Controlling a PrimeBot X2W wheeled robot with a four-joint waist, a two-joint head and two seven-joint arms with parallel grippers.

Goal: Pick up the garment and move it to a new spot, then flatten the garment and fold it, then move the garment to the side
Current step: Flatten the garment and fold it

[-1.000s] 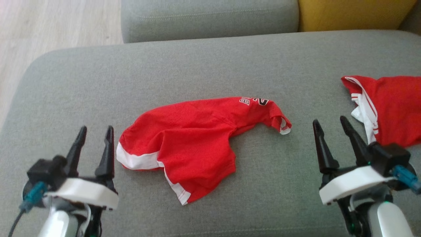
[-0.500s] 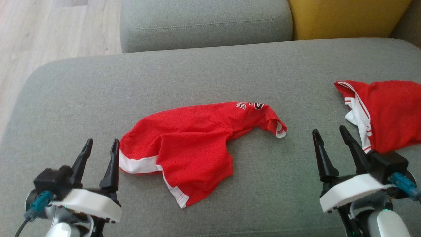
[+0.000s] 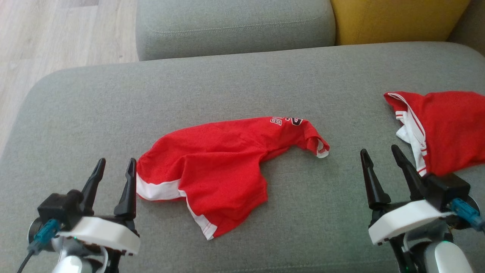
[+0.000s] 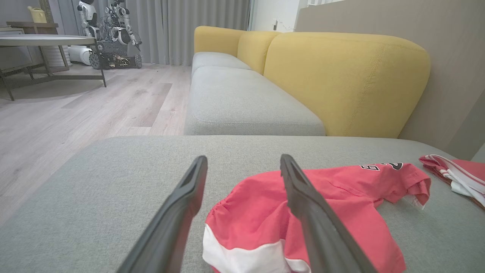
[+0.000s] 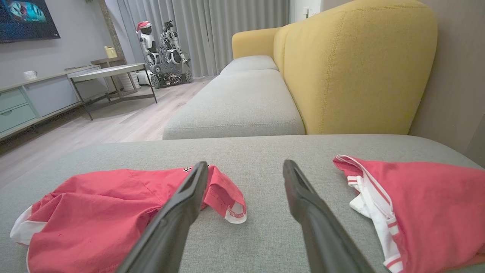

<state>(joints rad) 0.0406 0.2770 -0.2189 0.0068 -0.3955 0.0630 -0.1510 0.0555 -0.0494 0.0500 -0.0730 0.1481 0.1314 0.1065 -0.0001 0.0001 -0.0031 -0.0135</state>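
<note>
The left gripper (image 3: 116, 162) and right gripper (image 3: 379, 150) are held spread and empty over the sofa (image 3: 227, 91).
The garment (image 3: 212, 170) is laid crumpled between them, just beside the left gripper. The black print (image 3: 286, 121) on it cannot be read whole. A second garment (image 3: 447, 125) is seen by the right gripper, and in the wrist views a robot (image 4: 113, 34) by curtains (image 4: 189, 30).

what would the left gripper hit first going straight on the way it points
Probably the middle red garment, its white-banded hem just beside the open left gripper; height above the cloth is unclear, so it may pass over.
</note>
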